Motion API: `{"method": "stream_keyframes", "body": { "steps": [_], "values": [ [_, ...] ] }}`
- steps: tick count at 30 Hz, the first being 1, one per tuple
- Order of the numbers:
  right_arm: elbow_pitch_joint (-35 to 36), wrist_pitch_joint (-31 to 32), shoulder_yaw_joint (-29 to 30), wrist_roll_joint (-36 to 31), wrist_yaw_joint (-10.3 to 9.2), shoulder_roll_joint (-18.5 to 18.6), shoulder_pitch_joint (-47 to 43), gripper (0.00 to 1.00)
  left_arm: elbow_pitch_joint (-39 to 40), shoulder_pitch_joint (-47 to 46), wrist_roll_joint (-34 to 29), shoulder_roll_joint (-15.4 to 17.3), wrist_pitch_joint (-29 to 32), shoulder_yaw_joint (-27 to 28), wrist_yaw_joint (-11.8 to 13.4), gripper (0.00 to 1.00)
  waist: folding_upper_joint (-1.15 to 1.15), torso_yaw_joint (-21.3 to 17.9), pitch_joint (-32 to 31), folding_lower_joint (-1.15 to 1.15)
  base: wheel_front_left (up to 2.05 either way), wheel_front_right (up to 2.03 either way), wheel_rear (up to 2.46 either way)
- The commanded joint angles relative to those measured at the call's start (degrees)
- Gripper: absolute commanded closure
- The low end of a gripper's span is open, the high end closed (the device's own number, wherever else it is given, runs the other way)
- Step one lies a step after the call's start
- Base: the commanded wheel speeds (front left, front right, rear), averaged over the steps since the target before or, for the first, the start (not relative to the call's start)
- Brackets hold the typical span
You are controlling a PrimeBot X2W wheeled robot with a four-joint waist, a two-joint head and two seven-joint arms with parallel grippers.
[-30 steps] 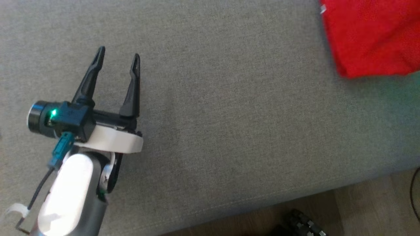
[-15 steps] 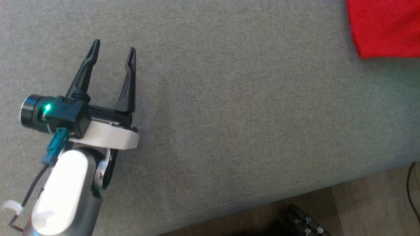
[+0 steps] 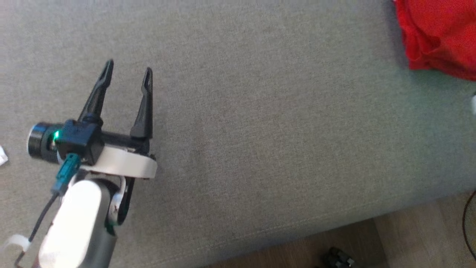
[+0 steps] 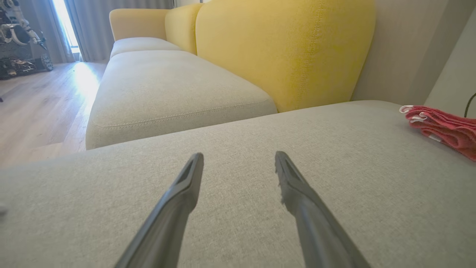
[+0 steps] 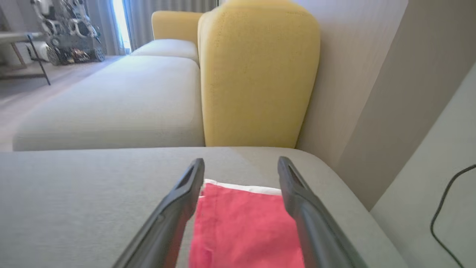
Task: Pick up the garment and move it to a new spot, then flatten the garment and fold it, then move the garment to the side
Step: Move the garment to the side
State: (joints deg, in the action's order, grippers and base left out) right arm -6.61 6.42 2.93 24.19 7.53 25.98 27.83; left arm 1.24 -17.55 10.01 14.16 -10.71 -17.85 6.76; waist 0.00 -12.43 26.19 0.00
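The red garment lies folded at the far right of the grey seat cushion, cut off by the head view's top right corner. In the right wrist view my right gripper hovers open just above the garment, whose white-trimmed edge shows between the two fingers. The cloth lies flat under them and is not pinched. My left gripper stands open over bare cushion at the lower left, well away from the garment. In its own view the left gripper holds nothing, and the garment is a flat stack at the right.
A yellow backrest rises behind the cushion, with a second grey seat beyond it. The cushion's front edge drops to a wooden floor. A black cable runs along the wall to the right. Some wheeled equipment stands far off.
The head camera has barely shifted, so most of the picture sits nearly as before. The garment's near edge now looks rumpled where it was smooth. My left gripper stays open.
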Motion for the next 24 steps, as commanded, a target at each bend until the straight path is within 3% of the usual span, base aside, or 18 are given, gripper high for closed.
{"method": "stream_keyframes", "body": {
  "steps": [1, 5, 10, 15, 24],
  "values": [
    [4.4, -0.92, 0.7, -1.31, -0.04, -1.42, -2.78, 0.0, 1.29, 0.59, 0.47, 0.98, -0.51, 1.94, 0.61, 0.0, 0.0, 0.21, -2.17, 0.0, 0.0, 0.0, 0.0],
    [11.31, -1.7, 1.08, -4.39, -0.04, -9.47, -9.09, 0.0, 0.56, 2.79, 1.46, 0.46, -0.87, 2.22, 1.36, 0.0, 0.0, 1.09, -5.42, 0.0, 0.0, 0.0, 0.0],
    [15.7, -2.24, -2.48, -7.48, -0.04, -16.1, -15.09, 0.0, -0.29, 5.16, 2.62, -0.1, -1.33, 2.72, 2.26, 0.0, 0.0, 2.94, -8.77, 0.0, 0.0, 0.0, 0.0],
    [16.05, -3.24, -5.14, -10.09, -0.04, -19.39, -18.41, 0.0, -1.15, 6.93, 3.64, -0.6, -1.86, 3.05, 2.8, 0.0, 0.0, 5.8, -11.53, 0.0, 0.0, 0.0, 0.0],
    [13.92, -2.96, -6.08, -12.96, -0.04, -21.29, -22.3, 0.0, -2.74, 10.99, 4.96, -0.48, -2.57, 3.91, 3.75, 0.0, 0.0, 10.18, -17.07, 0.0, 0.0, 0.0, 0.0]
  ]
}}
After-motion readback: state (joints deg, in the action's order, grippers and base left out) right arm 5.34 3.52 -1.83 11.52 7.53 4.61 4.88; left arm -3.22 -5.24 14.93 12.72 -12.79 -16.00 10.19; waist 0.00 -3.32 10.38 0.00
